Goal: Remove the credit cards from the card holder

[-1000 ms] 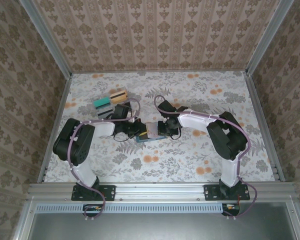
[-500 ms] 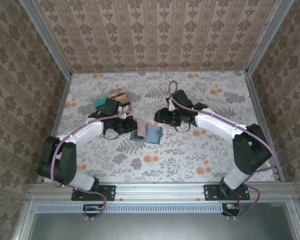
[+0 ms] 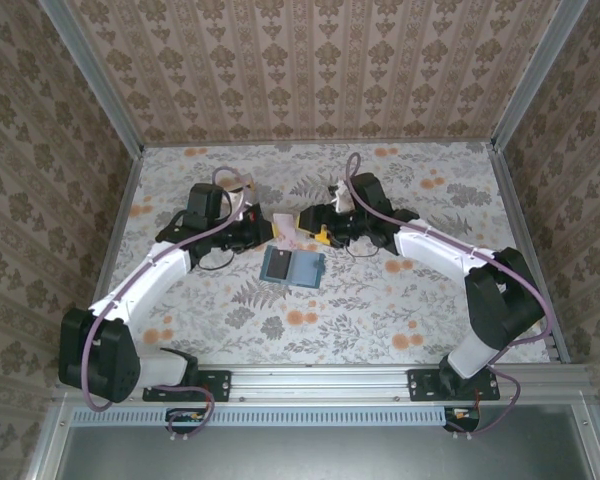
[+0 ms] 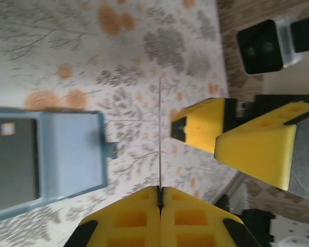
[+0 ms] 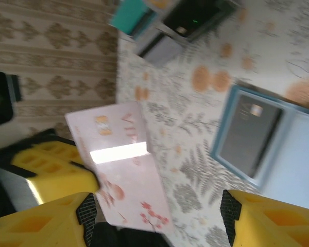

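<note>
Jaws of the left gripper are clamped together on one end of a pale pink credit card, holding it off the table. The right gripper sits just beside that card with its jaws apart. The card holder lies open on the table, just nearer than both grippers, with a dark card in its left half.

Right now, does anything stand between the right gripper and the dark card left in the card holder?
Nothing lies on the card holder or its dark card. The pink card, pinched in the shut left gripper, stands close before the open right gripper's fingertips, partly in its way.
</note>
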`<state>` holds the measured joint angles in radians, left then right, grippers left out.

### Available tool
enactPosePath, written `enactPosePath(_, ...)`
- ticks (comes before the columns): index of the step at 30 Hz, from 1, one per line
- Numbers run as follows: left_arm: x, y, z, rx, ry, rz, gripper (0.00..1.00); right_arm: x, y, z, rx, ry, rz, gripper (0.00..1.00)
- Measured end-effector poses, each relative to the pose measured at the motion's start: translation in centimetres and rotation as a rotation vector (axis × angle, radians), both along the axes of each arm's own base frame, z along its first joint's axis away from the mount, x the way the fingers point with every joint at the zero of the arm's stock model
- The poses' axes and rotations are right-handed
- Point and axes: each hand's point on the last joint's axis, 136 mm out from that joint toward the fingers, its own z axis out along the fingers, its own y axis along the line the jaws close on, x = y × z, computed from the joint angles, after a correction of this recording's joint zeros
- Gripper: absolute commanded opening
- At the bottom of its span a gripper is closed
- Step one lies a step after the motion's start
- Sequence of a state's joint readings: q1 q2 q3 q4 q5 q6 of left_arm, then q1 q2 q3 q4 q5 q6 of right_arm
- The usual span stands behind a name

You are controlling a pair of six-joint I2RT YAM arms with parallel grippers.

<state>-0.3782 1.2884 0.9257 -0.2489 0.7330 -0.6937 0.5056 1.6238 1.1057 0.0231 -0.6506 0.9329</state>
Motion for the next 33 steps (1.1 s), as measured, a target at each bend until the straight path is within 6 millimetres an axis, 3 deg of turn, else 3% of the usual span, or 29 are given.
enactPosePath(5,0.2,-1.1,2.9,-0.130,-0.019,-0.030,0.00,0.9,0.6,3.7,0.156,-0.043,0.024,0.61)
enactPosePath(16,0.9,-1.5,7.1,-0.300,-0.043,-0.053,0.00,2.1,0.5,7.6,0.311,-0.098,0.054,0.16)
enactPosePath(23,2.0,-1.2,6.9,-0.329,-0.002,0.034,0.26,2.5,0.4,9.3,0.379,-0.107,0.036,0.10)
enactPosePath(33,3.5,-1.1,8.4,-0.376,-0.037,0.124,0.28,2.5,0.4,9.2,0.415,-0.063,0.017,0.10)
